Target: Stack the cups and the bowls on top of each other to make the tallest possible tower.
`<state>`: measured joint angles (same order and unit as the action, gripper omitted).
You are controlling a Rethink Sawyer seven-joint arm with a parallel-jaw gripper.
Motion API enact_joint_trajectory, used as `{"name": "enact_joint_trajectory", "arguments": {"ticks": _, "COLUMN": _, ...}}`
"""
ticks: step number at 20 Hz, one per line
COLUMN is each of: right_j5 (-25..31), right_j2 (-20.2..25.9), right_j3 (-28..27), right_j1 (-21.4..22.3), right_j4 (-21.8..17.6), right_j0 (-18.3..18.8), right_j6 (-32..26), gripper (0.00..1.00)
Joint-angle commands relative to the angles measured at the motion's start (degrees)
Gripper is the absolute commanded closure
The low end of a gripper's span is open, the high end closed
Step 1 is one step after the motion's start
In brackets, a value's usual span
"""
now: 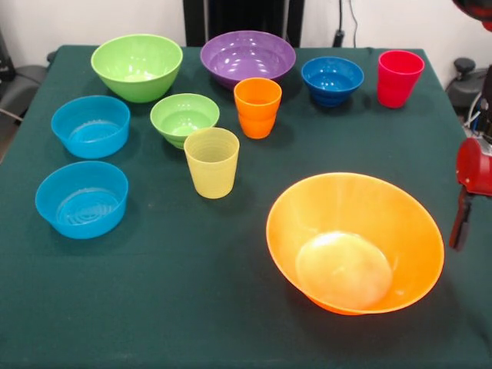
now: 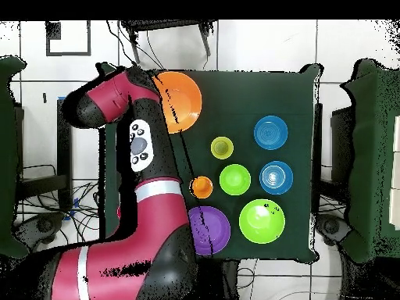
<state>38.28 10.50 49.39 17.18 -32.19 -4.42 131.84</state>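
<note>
Every cup and bowl stands apart on the green table point(image 1: 192, 307); no tower shows. The huge orange bowl point(image 1: 355, 242) sits upright at the near right. At the back are the large green bowl point(image 1: 137, 66), purple bowl point(image 1: 247, 58), dark blue bowl point(image 1: 332, 80) and red cup point(image 1: 400, 78). The orange cup point(image 1: 257, 107), small green bowl point(image 1: 184, 118) and yellow cup point(image 1: 211, 162) stand mid-table. Two light blue bowls point(image 1: 91, 125) point(image 1: 81, 198) are at the left. My gripper point(image 1: 461, 219) hangs at the right edge, beside the orange bowl and apart from it.
In the overhead view my red arm point(image 2: 141, 156) lies over the table's left side and hides the red cup and the dark blue bowl. The orange bowl point(image 2: 181, 101) shows partly beside it. Chairs and cables surround the table.
</note>
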Motion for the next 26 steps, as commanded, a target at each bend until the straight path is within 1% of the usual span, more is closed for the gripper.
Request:
{"name": "enact_joint_trajectory", "arguments": {"ticks": 1, "right_j5": 1.6, "right_j2": 0.7, "right_j3": 6.7, "right_j1": 1.8, "right_j4": -4.4, "right_j0": 0.3, "right_j6": -15.1, "gripper": 0.00}}
{"name": "enact_joint_trajectory", "arguments": {"ticks": 5, "right_j5": 5.3, "right_j2": 1.4, "right_j3": 4.4, "right_j1": 1.5, "right_j4": -4.6, "right_j0": 0.6, "right_j6": -19.0, "gripper": 0.00}}
{"name": "enact_joint_trajectory", "arguments": {"ticks": 12, "right_j5": 7.5, "right_j2": 0.3, "right_j3": 0.8, "right_j1": -1.3, "right_j4": -6.5, "right_j0": -0.9, "right_j6": -19.9, "gripper": 0.00}}
{"name": "enact_joint_trajectory", "arguments": {"ticks": 14, "right_j5": 6.7, "right_j2": -1.1, "right_j3": 0.2, "right_j1": -1.6, "right_j4": -8.2, "right_j0": -2.2, "right_j6": -20.1, "gripper": 0.00}}
{"name": "enact_joint_trajectory", "arguments": {"ticks": 18, "right_j5": 6.7, "right_j2": -5.8, "right_j3": -0.8, "right_j1": -1.8, "right_j4": -12.1, "right_j0": -5.3, "right_j6": -18.3, "gripper": 0.00}}
{"name": "enact_joint_trajectory", "arguments": {"ticks": 20, "right_j5": 6.0, "right_j2": -6.0, "right_j3": -0.1, "right_j1": -1.5, "right_j4": -12.3, "right_j0": -5.0, "right_j6": -19.3, "gripper": 0.00}}
{"name": "enact_joint_trajectory", "arguments": {"ticks": 22, "right_j5": 5.3, "right_j2": -6.0, "right_j3": 1.7, "right_j1": -1.2, "right_j4": -11.8, "right_j0": -4.7, "right_j6": -18.3, "gripper": 0.00}}
{"name": "enact_joint_trajectory", "arguments": {"ticks": 23, "right_j5": 4.4, "right_j2": -6.2, "right_j3": 3.2, "right_j1": -1.0, "right_j4": -11.5, "right_j0": -4.7, "right_j6": -16.9, "gripper": 0.00}}
{"name": "enact_joint_trajectory", "arguments": {"ticks": 26, "right_j5": 0.6, "right_j2": -8.7, "right_j3": 6.5, "right_j1": -0.8, "right_j4": -12.5, "right_j0": -6.2, "right_j6": -11.1, "gripper": 0.00}}
